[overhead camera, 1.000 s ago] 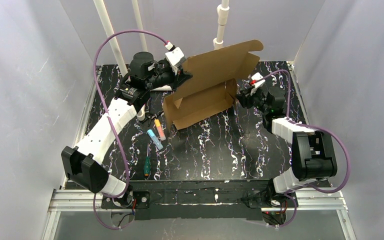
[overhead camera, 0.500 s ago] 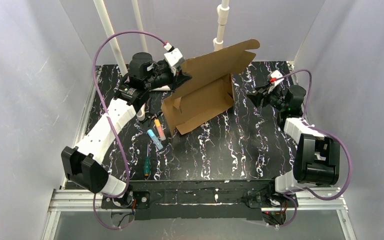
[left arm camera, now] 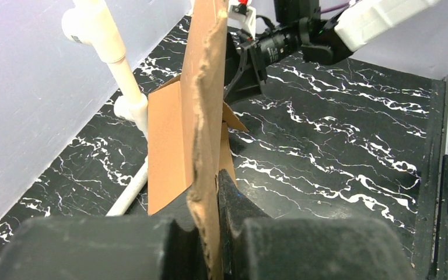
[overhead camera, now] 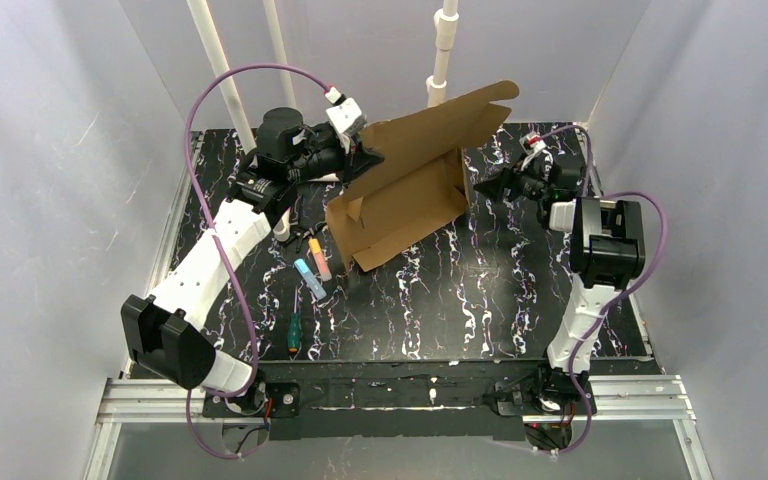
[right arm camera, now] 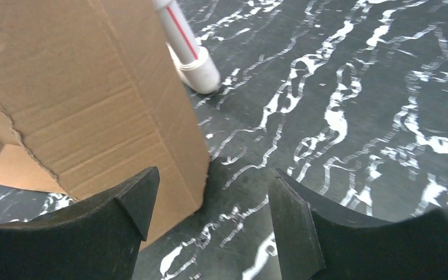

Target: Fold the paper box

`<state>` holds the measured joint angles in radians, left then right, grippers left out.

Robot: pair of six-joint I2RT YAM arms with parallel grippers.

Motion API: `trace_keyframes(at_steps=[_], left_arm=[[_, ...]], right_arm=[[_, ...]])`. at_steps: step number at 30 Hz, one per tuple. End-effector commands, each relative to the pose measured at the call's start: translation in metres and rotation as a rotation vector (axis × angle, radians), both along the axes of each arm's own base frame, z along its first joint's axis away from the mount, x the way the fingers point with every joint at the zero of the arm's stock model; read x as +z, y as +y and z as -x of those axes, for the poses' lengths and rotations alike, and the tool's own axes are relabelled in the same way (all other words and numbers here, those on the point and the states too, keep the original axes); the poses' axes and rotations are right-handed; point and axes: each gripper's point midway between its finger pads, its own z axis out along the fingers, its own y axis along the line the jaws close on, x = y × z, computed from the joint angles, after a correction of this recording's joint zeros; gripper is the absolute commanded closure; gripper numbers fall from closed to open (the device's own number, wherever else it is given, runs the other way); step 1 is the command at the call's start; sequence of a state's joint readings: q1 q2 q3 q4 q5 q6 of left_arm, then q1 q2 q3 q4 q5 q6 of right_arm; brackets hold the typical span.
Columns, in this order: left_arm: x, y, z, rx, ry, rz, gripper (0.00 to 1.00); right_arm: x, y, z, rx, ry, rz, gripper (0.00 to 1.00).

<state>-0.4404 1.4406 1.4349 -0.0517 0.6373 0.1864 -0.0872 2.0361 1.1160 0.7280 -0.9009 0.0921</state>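
The paper box [overhead camera: 410, 180] is a brown corrugated cardboard sheet, partly folded, standing tilted at the back middle of the table with its big lid panel raised. My left gripper [overhead camera: 368, 157] is shut on the left edge of that raised panel; in the left wrist view the cardboard edge [left arm camera: 207, 146] runs up between my fingers [left arm camera: 233, 198]. My right gripper [overhead camera: 482, 185] hovers just right of the box, jaws open and empty. In the right wrist view the box wall [right arm camera: 93, 99] stands left of and beyond the open fingers [right arm camera: 294, 210].
Markers and a green-handled screwdriver [overhead camera: 291, 333] lie left of centre near orange and blue pens [overhead camera: 313, 268]. White pipes [overhead camera: 444, 45] rise at the back. A pipe foot [right arm camera: 195, 67] rests on the black marbled table [overhead camera: 480, 290] behind the box.
The right gripper let go of the box's right end, opened, swung out to the right, then came back toward the box. The box settled slightly left. The left gripper kept its hold.
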Motion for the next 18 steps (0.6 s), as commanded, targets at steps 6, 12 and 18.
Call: trace_keyframes(at_steps=[6,12,18], left_arm=[[0.002,-0.002,0.022,-0.049,0.098,0.047,1.00],[0.008,-0.005,0.026,-0.071,0.109,0.073,1.00],[0.014,-0.009,0.031,-0.101,0.129,0.112,1.00]], right_arm=[[0.039,0.052,0.007,0.189,-0.102,-0.137,0.22],[0.043,0.060,0.007,0.211,-0.117,-0.164,0.19],[0.042,0.063,0.005,0.182,-0.150,-0.146,0.18]])
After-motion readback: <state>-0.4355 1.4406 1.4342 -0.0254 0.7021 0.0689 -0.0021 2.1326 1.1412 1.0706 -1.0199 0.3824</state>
